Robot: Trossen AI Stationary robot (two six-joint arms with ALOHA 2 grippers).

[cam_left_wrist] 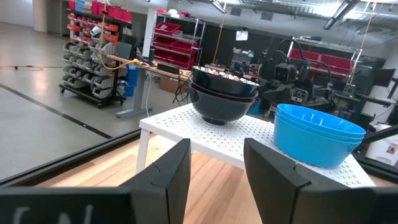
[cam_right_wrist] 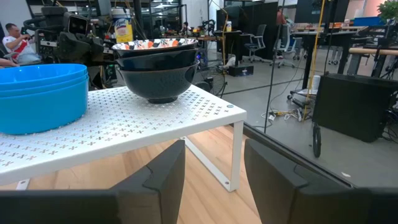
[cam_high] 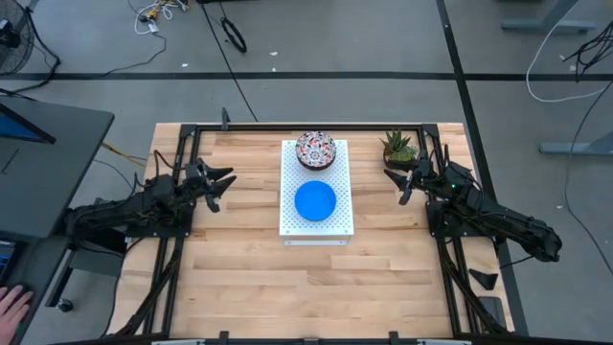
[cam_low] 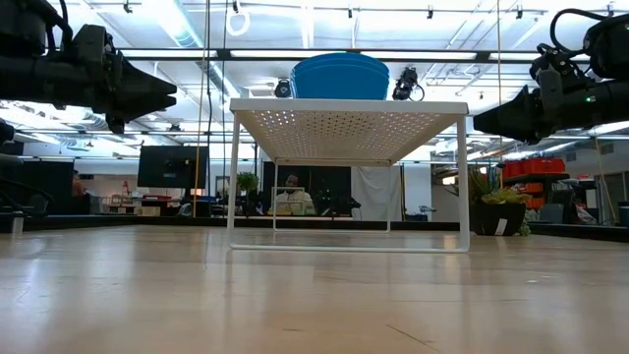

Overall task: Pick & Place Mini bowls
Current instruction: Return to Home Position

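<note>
Your left end effector [cam_high: 221, 189] and right end effector [cam_high: 396, 186] sit open and empty either side of the shelf [cam_high: 287, 230] mid-frame; an inward swing could topple the blue bowls [cam_high: 315, 200] or floral bowls [cam_high: 316, 150].

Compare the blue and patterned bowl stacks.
Colour: the blue stack is plain bright blue all over; the patterned stack is floral inside, dark outside. Shape: the blue stack has straight sloping walls; the patterned stack curves down to a narrow foot. Place: the blue stack sits mid-shelf, the patterned stack at the far end. Both stand upright, nested, on the white shelf.
</note>
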